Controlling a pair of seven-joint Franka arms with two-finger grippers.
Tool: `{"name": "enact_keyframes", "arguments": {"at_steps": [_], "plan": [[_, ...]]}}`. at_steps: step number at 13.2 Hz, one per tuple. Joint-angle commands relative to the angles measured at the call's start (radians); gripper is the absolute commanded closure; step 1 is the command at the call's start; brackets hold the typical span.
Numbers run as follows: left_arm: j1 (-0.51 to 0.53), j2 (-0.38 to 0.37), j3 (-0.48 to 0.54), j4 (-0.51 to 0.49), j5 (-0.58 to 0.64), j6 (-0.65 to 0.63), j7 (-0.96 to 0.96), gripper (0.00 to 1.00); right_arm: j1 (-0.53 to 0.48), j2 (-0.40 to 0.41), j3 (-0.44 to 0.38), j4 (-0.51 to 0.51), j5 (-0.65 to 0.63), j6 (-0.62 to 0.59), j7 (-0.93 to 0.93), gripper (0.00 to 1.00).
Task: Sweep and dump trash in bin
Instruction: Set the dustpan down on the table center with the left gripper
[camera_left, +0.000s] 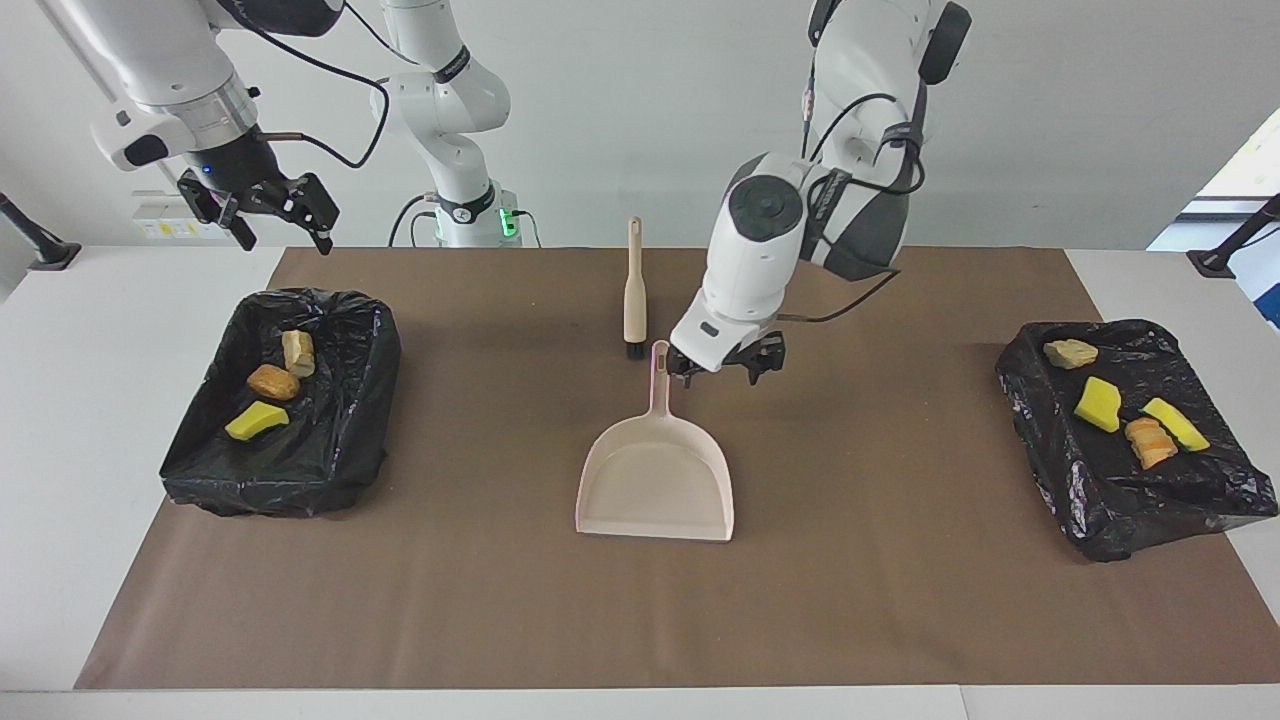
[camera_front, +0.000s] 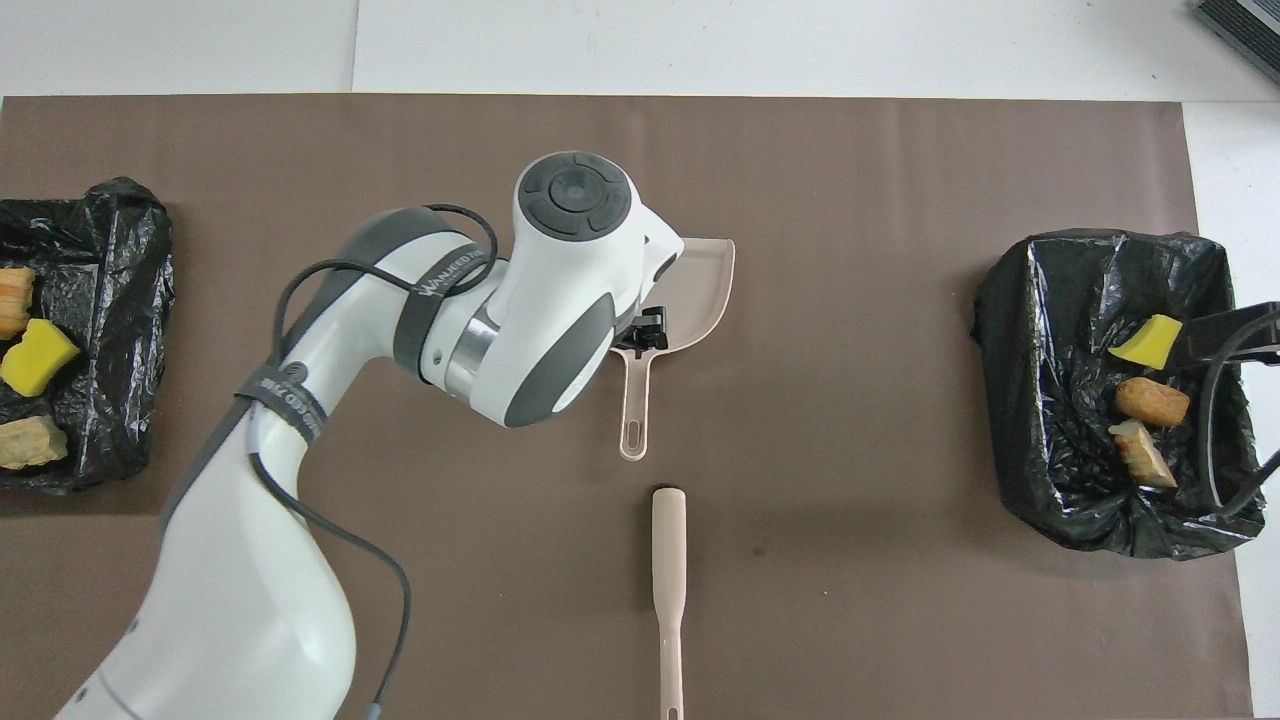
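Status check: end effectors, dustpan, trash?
Left end effector open beside dustpan handle, holding nothing. Right end effector open, raised, waiting. Trash all in bins. Nothing in the way.

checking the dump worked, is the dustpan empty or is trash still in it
Empty. The dustpan lies flat on the brown mat with a bare beige scoop; no yellow or orange-brown chunk sits in it.

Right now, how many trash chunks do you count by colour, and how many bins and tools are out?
Yellow chunks: 3
Orange-brown chunks: 4
Black-lined bins: 2
Dustpan: 1
Brush: 1
Total: 11
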Motion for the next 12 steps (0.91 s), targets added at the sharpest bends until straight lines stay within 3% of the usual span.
{"name": "enact_keyframes", "arguments": {"at_steps": [1, 7, 12], "plan": [[0.098, -0.115, -0.004, -0.044, 0.007, -0.024, 0.068, 0.00, -0.015, -0.011, 0.008, 0.000, 0.006, -0.014, -0.030, 0.00], [0.360, -0.310, -0.004, -0.044, 0.010, -0.203, 0.614, 0.00, -0.014, -0.014, 0.008, -0.003, 0.008, -0.015, -0.032, 0.00], [0.457, -0.402, 0.004, -0.046, 0.010, -0.334, 0.776, 0.00, -0.012, -0.016, 0.010, -0.005, 0.008, -0.013, -0.030, 0.00]]}}
